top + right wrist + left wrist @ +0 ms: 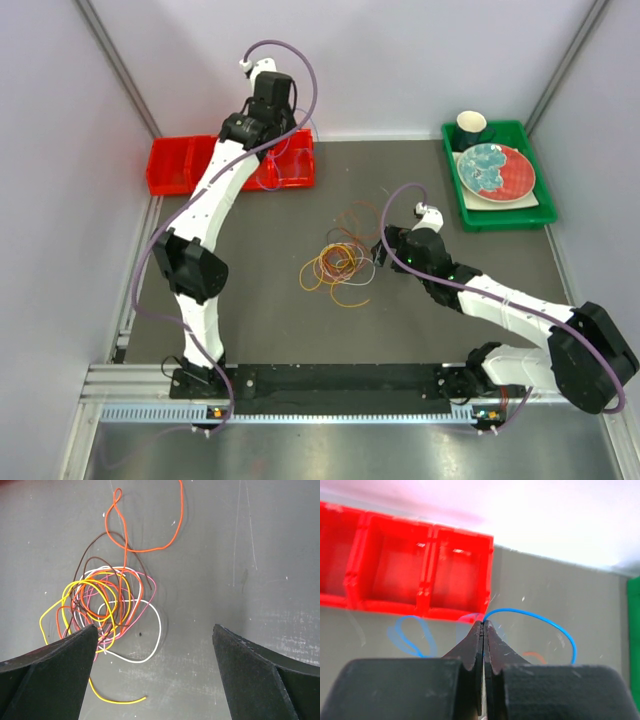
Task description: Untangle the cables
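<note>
Lining up a short reach to the left

Got the cables (pixel 338 262) heaped in the middle of the desk (pixel 260 320), just left of the right pincer (pixel 155 630), spread wide. Way nearer than the left pincer (pixel 483 622), pressed together on a thin blue cable (pixel 530 612) over by the red bin (pixel 455 570). Probably calls for a short shift left, toward the loose orange loop (pixel 150 550).

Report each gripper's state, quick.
Left gripper: closed, pinching a blue cable.
Right gripper: open, holding nothing, over the tangled cables.
</note>
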Controlling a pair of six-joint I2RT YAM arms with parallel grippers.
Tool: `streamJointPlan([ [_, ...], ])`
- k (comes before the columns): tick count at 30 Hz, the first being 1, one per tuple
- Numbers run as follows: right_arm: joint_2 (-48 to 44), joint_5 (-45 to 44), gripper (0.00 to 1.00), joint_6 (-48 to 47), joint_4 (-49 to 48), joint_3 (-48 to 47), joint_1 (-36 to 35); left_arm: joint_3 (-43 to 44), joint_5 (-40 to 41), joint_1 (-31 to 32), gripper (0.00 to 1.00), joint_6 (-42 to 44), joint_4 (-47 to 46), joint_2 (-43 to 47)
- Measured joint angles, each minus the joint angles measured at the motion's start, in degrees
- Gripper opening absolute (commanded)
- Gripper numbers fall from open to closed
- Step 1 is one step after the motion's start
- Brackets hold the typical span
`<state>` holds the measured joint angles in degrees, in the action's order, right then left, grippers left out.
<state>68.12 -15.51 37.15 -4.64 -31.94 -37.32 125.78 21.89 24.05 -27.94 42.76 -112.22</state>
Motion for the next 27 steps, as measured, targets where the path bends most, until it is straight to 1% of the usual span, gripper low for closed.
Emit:
streamJointPlan([
  [3, 0.0, -0.1, 0.95, 0.0, 0.0, 0.0, 0.0, 1.8, -1.6, -1.1, 0.00, -0.9, -2.6, -3.1],
  [9, 0.0, -0.5, 0.95, 0.1, 0.0, 0.0, 0.0, 1.8, -6.3, -3.3, 0.00, -2.7, -7.1, -6.8],
  [13, 0.0, -0.6, 0.95, 0.2, 0.0, 0.0, 0.0, 1.8, -8.0, -4.6, 0.00, -3.4, -10.0, -8.6],
  [21, 0.0, -0.8, 0.95, 0.2, 0.0, 0.0, 0.0, 1.8, -9.6, -6.0, 0.00, -4.1, -13.9, -11.5],
  [27, 0.0, -0.8, 0.95, 0.2, 0.0, 0.0, 0.0, 1.5, -9.7, -6.3, 0.00, -4.9, -16.5, -11.9],
])
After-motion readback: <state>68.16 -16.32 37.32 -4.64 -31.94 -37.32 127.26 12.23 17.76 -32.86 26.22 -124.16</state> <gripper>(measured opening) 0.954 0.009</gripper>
